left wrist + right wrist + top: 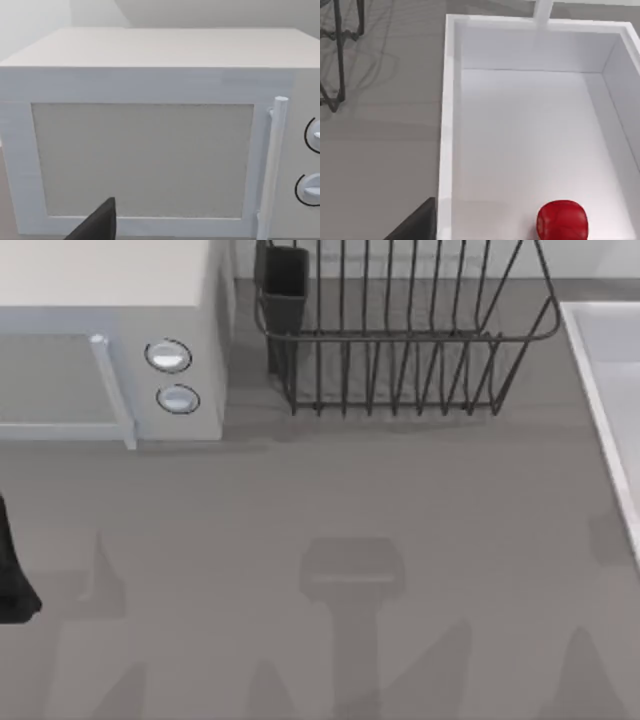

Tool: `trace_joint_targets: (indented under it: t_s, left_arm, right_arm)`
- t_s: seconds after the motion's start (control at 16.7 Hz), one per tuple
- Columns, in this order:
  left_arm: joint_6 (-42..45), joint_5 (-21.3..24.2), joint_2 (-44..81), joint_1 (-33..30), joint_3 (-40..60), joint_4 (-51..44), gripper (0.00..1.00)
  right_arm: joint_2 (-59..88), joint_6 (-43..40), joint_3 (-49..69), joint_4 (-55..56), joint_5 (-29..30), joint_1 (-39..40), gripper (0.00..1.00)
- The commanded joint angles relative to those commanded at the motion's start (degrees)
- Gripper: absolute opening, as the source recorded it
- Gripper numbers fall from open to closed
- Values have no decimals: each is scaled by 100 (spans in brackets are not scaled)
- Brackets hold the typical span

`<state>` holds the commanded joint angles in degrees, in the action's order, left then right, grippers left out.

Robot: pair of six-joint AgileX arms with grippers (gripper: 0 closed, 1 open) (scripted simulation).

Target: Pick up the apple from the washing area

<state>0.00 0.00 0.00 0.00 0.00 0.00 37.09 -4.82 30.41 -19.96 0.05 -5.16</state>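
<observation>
Apple [562, 220] lies loose on the sink basin [449, 100] floor, near its rim, ungrasped; right gripper's state cannot be told.

A white box [110, 340] with two round knobs [168, 356] and a vertical bar handle [112, 390] fills the upper left of the top view. A black wire dish rack [400, 330] stands at upper centre, a dark cup-like holder [285, 285] at its left end. Grey tabletop [320, 500] spreads below both.
</observation>
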Motion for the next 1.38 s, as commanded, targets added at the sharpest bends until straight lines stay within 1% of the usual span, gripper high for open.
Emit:
trace_joint_targets:
  t_s: [0.48, 0.78, 1.02, 1.38]
  left_arm:
    - [0, 0, 0, 0, 0, 0, 100]
    - [0, 0, 0, 0, 0, 0, 100]
    - [0, 0, 0, 0, 0, 0, 100]
    - [0, 0, 0, 0, 0, 0, 100]
  right_arm:
    - [4860, -575, 3658, -2384, 6, -617, 100]
    - [7322, -857, 5449, -3549, 8, -918, 100]
    - [8385, -982, 6243, -4069, 10, -1053, 100]
    - [8541, -998, 6353, -4141, 11, -1043, 100]
